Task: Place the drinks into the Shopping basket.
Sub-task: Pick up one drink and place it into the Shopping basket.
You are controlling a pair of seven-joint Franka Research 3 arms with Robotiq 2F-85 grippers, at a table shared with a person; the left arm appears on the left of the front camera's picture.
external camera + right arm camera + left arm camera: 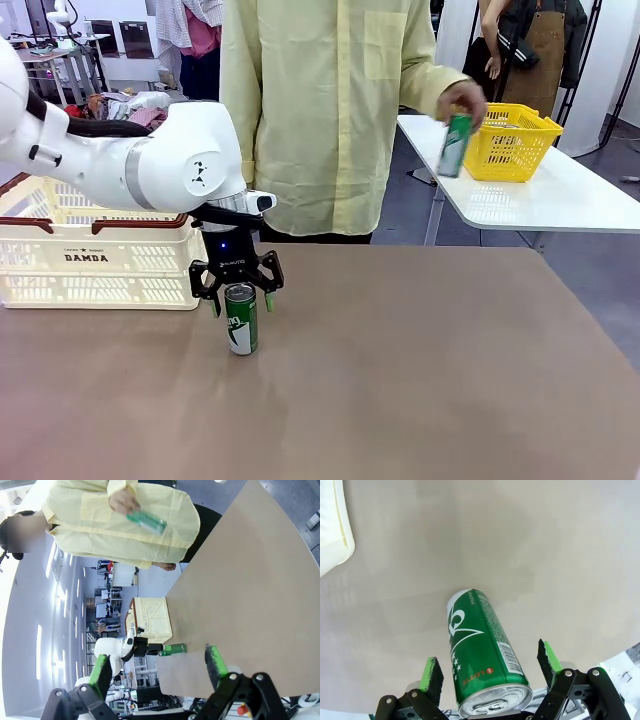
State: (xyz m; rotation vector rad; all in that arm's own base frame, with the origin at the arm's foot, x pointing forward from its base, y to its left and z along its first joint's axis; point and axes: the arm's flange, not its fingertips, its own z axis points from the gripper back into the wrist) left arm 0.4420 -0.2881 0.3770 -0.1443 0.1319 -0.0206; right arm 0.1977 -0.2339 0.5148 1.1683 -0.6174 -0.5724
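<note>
Early going: the left gripper [240, 298], jaws apart, straddles the top of a standing green can [241, 322], unclamped — the Shopping basket [100, 285] sits just beside it. The right gripper [159, 666] gapes empty; a person's hand [462, 100] holds a second can [455, 147], well away.

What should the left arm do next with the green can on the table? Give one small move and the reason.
Probably close the left gripper on the green can. Its jaws stand open on either side of the upright can's upper part, with the green pads clear of the metal, so nothing is gripped yet. The Shopping basket stands close beside it, ready for the lift that would follow.
</note>
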